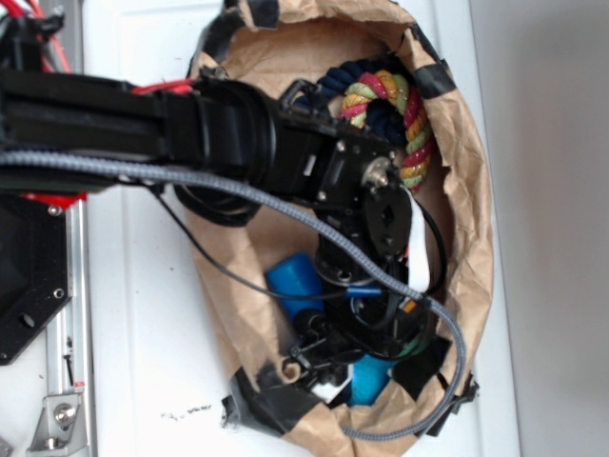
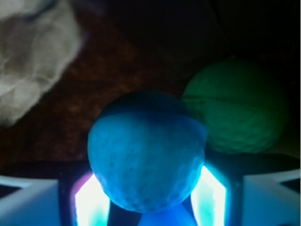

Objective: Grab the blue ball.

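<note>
The gripper point(image 2: 148, 200) pinches the blue ball point(image 2: 146, 155) just beside the green ball point(image 2: 237, 110), so only lifting remains.

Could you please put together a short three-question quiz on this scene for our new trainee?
1. True or false: in the wrist view, the blue ball sits between the two glowing fingers of the gripper.
2. Which object lies just beyond the blue ball, to its right in the wrist view? A) a red cube B) the green ball C) a metal spoon
3. In the exterior view, what multicoloured item rests at the top of the paper bag?

Key
1. True
2. B
3. The braided rope toy
</note>
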`<state>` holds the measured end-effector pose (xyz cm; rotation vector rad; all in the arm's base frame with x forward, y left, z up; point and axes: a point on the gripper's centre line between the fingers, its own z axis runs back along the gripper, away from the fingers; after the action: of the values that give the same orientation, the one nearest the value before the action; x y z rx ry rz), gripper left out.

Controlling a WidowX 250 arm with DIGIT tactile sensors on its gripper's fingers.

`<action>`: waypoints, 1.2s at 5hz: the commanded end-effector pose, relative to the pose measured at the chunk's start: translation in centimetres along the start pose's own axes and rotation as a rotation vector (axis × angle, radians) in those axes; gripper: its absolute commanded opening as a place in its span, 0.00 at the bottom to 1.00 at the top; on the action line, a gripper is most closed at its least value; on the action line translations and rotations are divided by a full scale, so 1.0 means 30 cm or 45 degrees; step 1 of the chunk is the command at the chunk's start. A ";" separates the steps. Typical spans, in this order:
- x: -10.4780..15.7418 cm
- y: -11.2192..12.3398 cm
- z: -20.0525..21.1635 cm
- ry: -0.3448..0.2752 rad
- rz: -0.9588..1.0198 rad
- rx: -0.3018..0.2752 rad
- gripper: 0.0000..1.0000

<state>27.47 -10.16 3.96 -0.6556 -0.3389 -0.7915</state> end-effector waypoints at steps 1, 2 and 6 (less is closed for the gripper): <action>-0.006 0.061 0.188 -0.028 0.169 0.205 0.00; -0.049 0.096 0.357 0.009 0.334 0.427 0.00; -0.011 -0.024 0.577 0.160 0.866 0.696 0.00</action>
<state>25.07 3.09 14.75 -0.1804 -0.1310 -0.0450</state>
